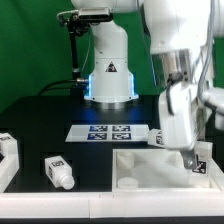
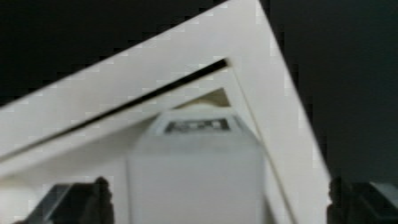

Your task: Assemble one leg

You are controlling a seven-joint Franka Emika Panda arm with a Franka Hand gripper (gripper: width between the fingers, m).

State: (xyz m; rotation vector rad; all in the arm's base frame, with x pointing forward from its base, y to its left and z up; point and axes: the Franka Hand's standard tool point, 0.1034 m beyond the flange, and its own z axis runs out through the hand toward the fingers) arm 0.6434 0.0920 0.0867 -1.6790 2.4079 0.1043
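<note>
Exterior view: gripper (image 1: 189, 158) low over the recessed panel (image 1: 140, 165), a leg (image 1: 58, 172) lying on its side well apart toward that view's left; wrist view: fingers (image 2: 79, 200) spread wide, empty, tagged leg (image 2: 196, 165) between and just beyond.

My arm (image 1: 180, 60) is built of smooth, rounded white shells with a grey, metallic band where 2 segments meet. My base (image 1: 110, 65) is a white column standing at the far edge of the desk; it carries a black triangular mark, and a ring of blue light glows around its foot. A thin black cable (image 1: 62, 84) trails away from the base. My hand is a boxy white housing, and my gripper (image 2: 214, 200) ends in 2 dark, blunt fingers (image 2: 79, 203) with squared tips.
</note>
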